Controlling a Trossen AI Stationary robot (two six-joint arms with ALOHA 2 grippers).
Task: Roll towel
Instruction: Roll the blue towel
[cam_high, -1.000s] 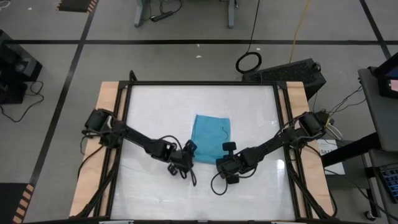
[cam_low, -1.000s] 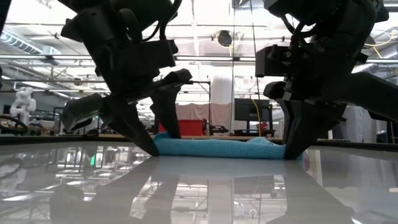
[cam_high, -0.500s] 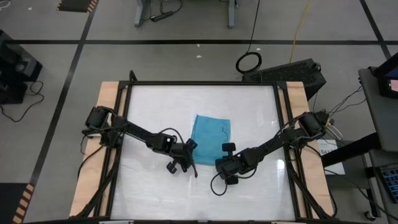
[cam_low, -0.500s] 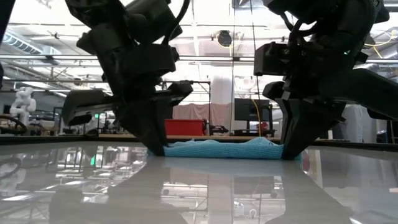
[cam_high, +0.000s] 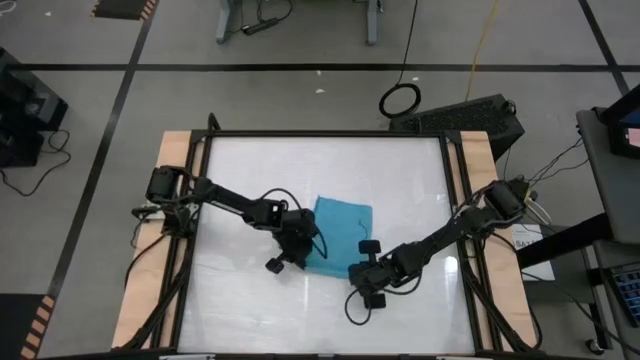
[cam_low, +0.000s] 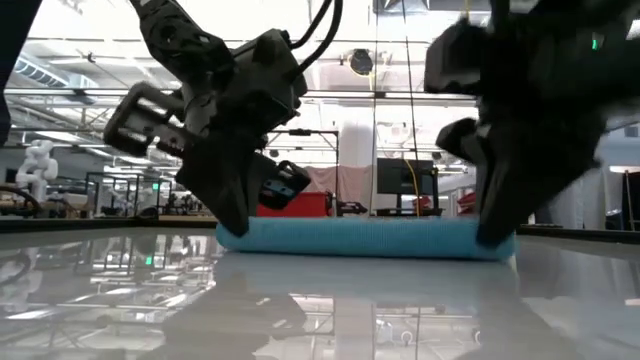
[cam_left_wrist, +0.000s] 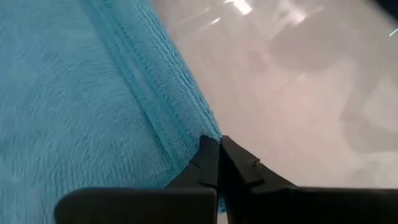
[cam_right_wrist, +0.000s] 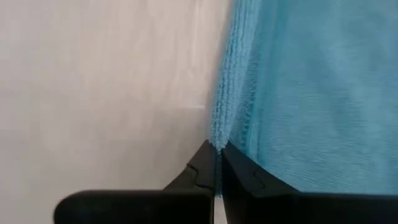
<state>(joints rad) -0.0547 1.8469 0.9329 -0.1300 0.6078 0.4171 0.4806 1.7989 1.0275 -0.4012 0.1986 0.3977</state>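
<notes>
1. White and glossy, the surface sits inside a dark frame with pale wooden strips along its left and right sides; around it lies a grey floor marked with black tape lines.
2. Beyond the surface, the low view looks into a bright workshop with racks and a red box.
3. The towel lies near the middle of the surface, a little to the near side, its far part spread flat.
4. In the low view the towel reads as one even teal band lying on the surface between the two arms.
5. The left tool is at the towel's near-left corner, its fingers pressed fully together on the towel's hemmed edge.
6. The right tool is at the towel's near-right corner, its fingers likewise squeezed together on the towel's edge.
7. Both arms reach in from the sides toward the near edge of the towel.
</notes>
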